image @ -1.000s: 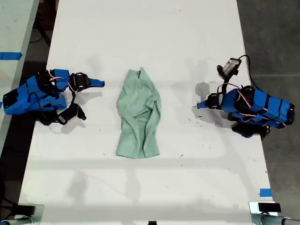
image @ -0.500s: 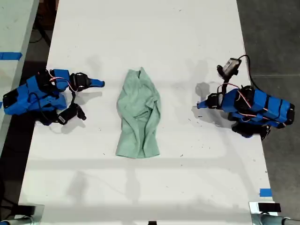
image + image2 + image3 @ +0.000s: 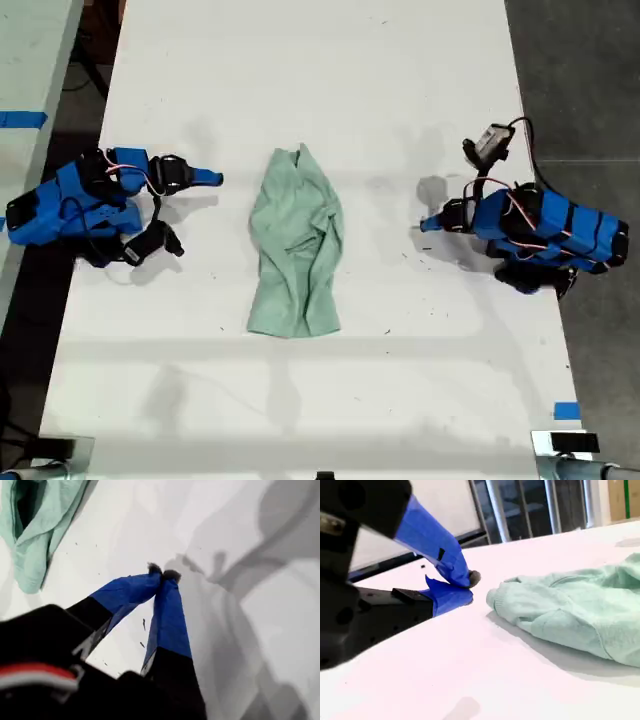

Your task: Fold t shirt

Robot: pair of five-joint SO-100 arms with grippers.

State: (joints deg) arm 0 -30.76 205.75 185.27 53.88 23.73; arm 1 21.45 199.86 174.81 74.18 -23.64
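The pale mint-green t shirt (image 3: pixel 295 245) lies crumpled in a long bunch at the middle of the white table (image 3: pixel 320 60), untouched by either gripper. My first gripper (image 3: pixel 425 224) is on the arm at the exterior view's right, shut and empty, a short way from the shirt. In the first wrist view its tips (image 3: pixel 164 574) meet above bare table, with the shirt (image 3: pixel 35 525) farther off. My second gripper (image 3: pixel 215 178), on the arm at the exterior view's left, is shut and empty near the shirt's upper end. The second wrist view shows it (image 3: pixel 467 587) low on the table beside the shirt (image 3: pixel 570 615).
Both blue arms rest folded low near the table's long edges. A blue tape mark (image 3: pixel 566 410) sits near the exterior view's lower right. Dark floor runs past the table's right edge in that view, and another surface with blue tape (image 3: pixel 20 118) stands at its left.
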